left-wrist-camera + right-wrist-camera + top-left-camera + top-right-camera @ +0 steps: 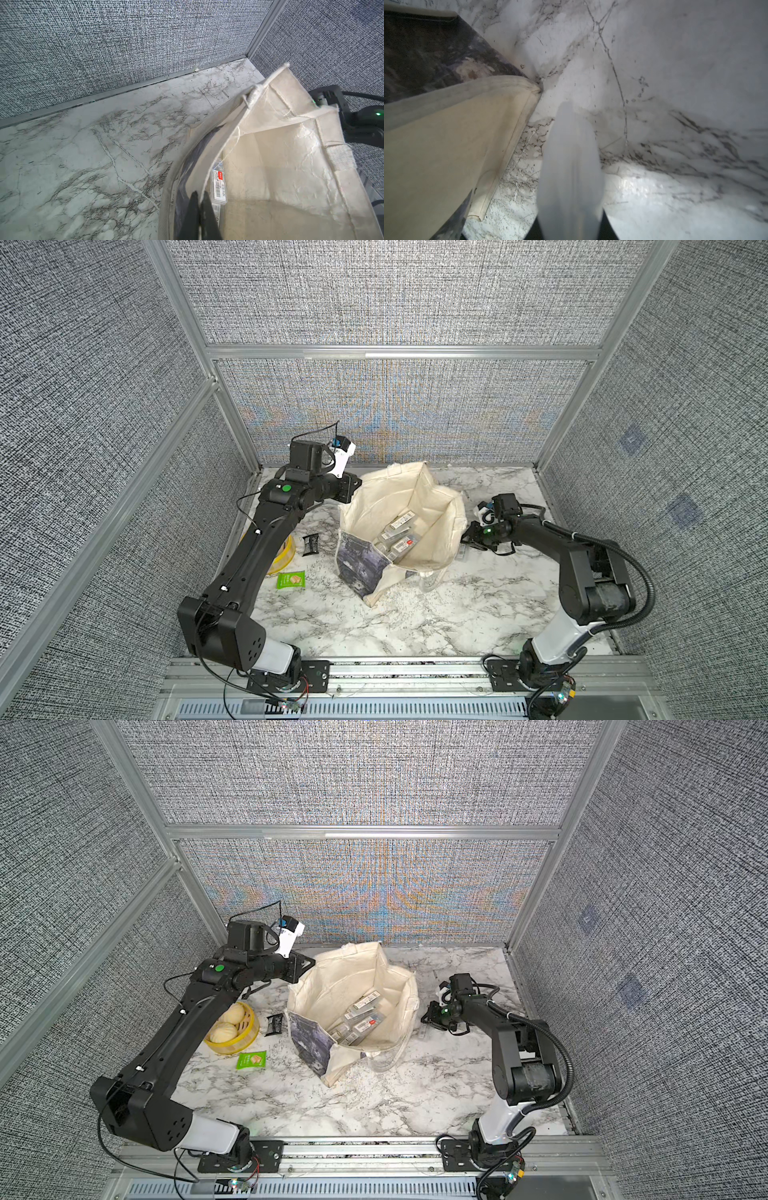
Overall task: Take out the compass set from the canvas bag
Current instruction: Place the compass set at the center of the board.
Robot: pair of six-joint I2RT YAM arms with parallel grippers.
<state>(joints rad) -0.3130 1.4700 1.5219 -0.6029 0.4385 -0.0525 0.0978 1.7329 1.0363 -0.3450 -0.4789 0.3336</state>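
Pinching canvas bag (280, 155) rim, left fingers (194, 214) closed; right fingers (608, 227) clamping compass set (571, 166) outside.

Matt woven cloth on canvas bag (399, 493); translucent plastic case (571, 166); smooth, slightly glossy marble-look tabletop (415, 622).

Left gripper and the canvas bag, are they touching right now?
Touching. In the left wrist view the left gripper has its jaws shut on the rim of the canvas bag.
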